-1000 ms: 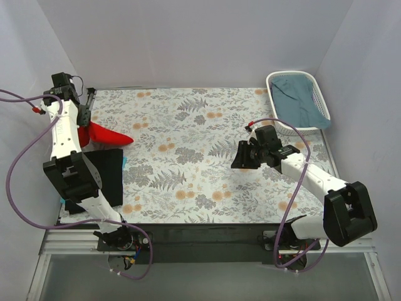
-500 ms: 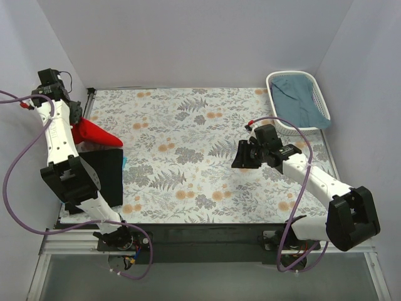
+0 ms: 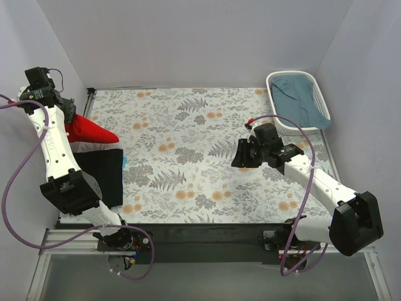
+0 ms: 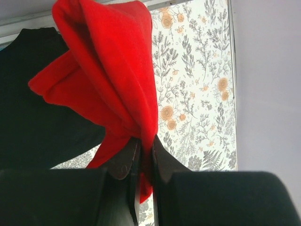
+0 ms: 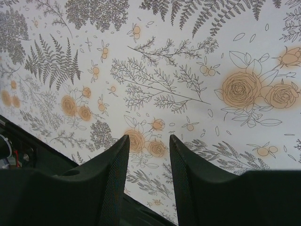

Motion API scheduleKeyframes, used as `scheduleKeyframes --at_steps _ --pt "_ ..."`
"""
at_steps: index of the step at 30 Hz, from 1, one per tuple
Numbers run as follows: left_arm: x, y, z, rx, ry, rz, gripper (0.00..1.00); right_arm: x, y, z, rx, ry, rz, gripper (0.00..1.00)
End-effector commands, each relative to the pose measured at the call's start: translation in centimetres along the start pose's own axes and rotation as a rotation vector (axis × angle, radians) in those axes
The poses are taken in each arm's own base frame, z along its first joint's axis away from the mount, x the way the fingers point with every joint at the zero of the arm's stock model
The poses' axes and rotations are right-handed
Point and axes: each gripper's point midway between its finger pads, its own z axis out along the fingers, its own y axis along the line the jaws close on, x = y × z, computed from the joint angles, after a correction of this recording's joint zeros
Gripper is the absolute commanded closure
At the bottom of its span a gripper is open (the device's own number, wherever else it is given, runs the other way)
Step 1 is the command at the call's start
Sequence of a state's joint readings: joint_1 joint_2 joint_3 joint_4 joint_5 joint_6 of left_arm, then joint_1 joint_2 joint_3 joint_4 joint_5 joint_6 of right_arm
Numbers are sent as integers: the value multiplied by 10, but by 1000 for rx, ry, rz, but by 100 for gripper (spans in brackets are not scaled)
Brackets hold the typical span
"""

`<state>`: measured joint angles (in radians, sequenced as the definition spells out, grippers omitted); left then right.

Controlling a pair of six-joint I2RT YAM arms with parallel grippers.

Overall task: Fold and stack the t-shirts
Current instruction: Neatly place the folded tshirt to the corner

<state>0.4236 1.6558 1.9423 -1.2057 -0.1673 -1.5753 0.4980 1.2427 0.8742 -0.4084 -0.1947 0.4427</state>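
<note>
My left gripper (image 3: 67, 119) is shut on the red t-shirt (image 3: 89, 132) and holds it lifted at the table's far left. In the left wrist view the red t-shirt (image 4: 113, 80) hangs bunched from my left gripper (image 4: 146, 141). The black t-shirt (image 3: 100, 172) lies folded flat on the table below it, and it also shows in the left wrist view (image 4: 42, 117). My right gripper (image 3: 239, 155) hovers open and empty over the table's right half, and in the right wrist view (image 5: 149, 139) only the floral cloth shows between the jaws.
A white basket (image 3: 273, 84) with blue-grey cloth (image 3: 301, 100) stands at the back right corner. The floral tablecloth (image 3: 188, 150) covers the table. A purple cable loops by each arm. Grey walls close in on three sides.
My left gripper has moved further left and up with the red t-shirt, which now hangs over the black one's far edge. The right arm has barely moved.
</note>
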Motion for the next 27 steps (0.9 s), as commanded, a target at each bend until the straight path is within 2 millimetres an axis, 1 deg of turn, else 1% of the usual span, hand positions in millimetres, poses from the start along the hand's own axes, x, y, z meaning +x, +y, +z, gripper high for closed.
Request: scheduleKeyframes --at_steps 1,4,5,7,8,11,12,14,15,16,17,18,19,21,23,25,27 --pt "-13 -6 -41 88 -51 -6 100 -14 11 -13 -13 -55 -14 54" --pt "-10 2 -42 76 -55 -7 100 -12 12 -14 -18 -55 -17 54" --pt "-6 11 -42 62 -55 -5 100 -9 12 -14 -18 -49 -18 54" --pt "-3 21 -41 39 -58 -5 100 -4 13 -14 -21 -41 -24 54" --pt "3 33 -40 17 -54 -3 100 -2 12 -14 -21 -38 -25 54" --pt "14 58 -42 -21 -63 -3 100 9 12 -14 -19 -14 -37 54" --pt "22 79 -45 -53 -78 0 100 13 12 -14 -21 -7 -45 54" --pt "32 106 -48 -104 -98 -12 100 20 11 -15 -19 1 -50 54" --pt "40 132 -52 -144 -131 -14 90 24 12 -14 -22 9 -57 54" --pt "44 145 -54 -159 -153 -25 71 31 9 -13 -17 22 -56 54" --pt "46 153 -54 -161 -174 -25 48 35 8 -12 -18 28 -57 54" --pt "46 157 -53 -148 -200 -29 11 39 8 -12 -19 37 -63 54" --pt "52 168 -51 -161 -203 -27 11 43 6 -10 -16 48 -66 53" --pt "57 172 -48 -170 -189 -28 10 47 9 -10 -21 57 -77 54" --pt "60 168 -48 -157 -170 -25 10 48 11 -11 -24 51 -82 53" --pt "59 157 -49 -110 -155 -13 9 47 12 -13 -24 42 -84 53" --pt "58 150 -49 -86 -151 -5 9 46 12 -13 -22 41 -82 53"
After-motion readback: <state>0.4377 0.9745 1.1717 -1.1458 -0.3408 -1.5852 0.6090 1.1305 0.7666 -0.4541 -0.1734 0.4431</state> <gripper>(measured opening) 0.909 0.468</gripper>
